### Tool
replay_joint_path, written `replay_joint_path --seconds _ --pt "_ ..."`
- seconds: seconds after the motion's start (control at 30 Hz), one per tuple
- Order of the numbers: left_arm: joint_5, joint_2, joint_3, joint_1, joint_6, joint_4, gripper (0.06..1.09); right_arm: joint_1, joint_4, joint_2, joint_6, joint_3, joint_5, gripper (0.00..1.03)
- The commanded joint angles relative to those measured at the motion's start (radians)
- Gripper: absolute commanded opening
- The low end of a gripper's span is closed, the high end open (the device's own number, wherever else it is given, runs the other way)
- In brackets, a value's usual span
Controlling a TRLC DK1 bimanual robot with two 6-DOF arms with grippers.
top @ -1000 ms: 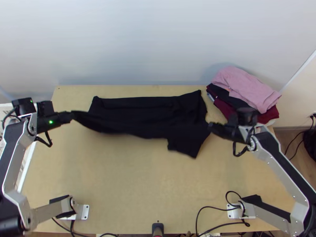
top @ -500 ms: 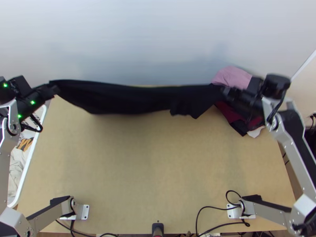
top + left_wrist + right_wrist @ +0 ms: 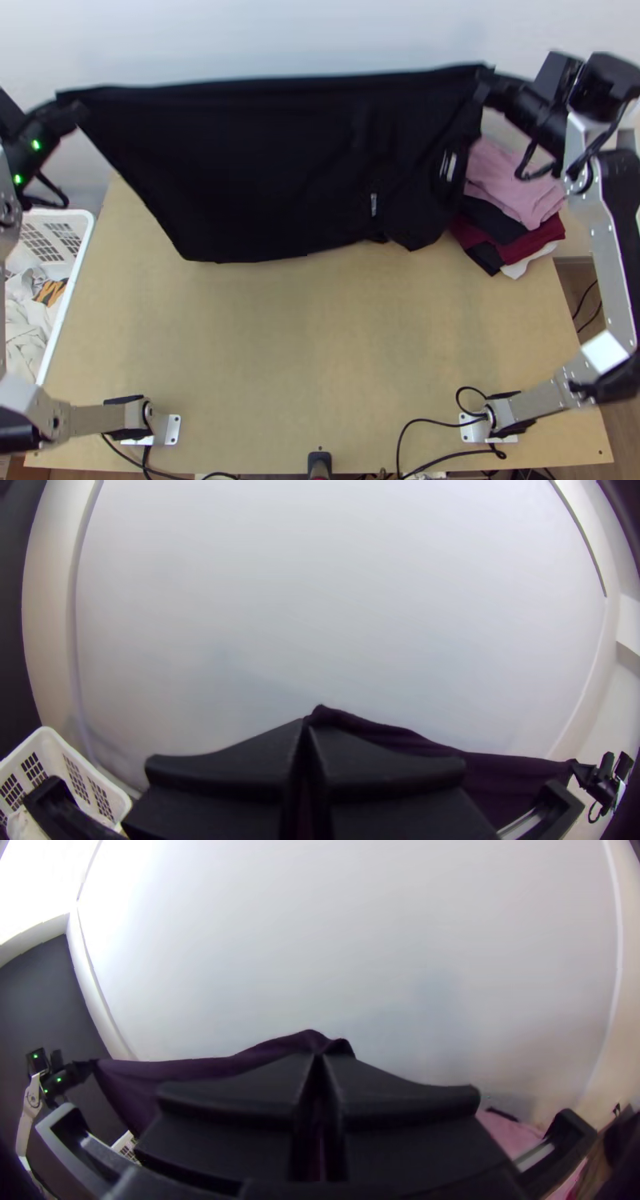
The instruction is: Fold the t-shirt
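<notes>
In the top view my left gripper (image 3: 70, 106) is at the upper left and my right gripper (image 3: 485, 78) at the upper right, each shut on an upper corner of the black t-shirt (image 3: 280, 168). The shirt hangs stretched between them over the table's far part, its top edge nearly straight and its lower edge uneven, with small light marks toward the right. In the left wrist view the fingers of my left gripper (image 3: 307, 730) pinch the dark cloth (image 3: 513, 773). My right gripper (image 3: 320, 1063) is closed on the cloth (image 3: 200, 1069) in the right wrist view.
A pile of clothes, pink (image 3: 512, 184) on top with dark and red ones beneath, lies at the table's far right corner. A white basket (image 3: 76, 240) holding clothes stands left of the table (image 3: 304, 352). A pale wall (image 3: 320, 32) rises behind the table.
Both grippers have gone up and outward toward the wall, carrying the shirt. It was lying low on the table's far part, partly doubled, and now hangs open and taut.
</notes>
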Motion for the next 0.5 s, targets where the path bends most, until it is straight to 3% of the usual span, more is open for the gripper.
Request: replay_joint_path --seconds 0.0,0.23,0.47 --pt "-0.067 0.073 0.118 0.009 -0.004 0.029 0.1 -0.034 0.025 0.08 -0.026 0.156 0.051 0.03" --pt "-0.13 0.186 0.319 -0.011 0.0 0.026 0.1 -0.031 0.072 0.094 -0.029 0.242 0.086 0.03" --pt "-0.182 0.047 0.339 -0.038 -0.01 0.0 0.1 -0.038 0.071 -0.156 -0.023 0.106 0.084 0.03"
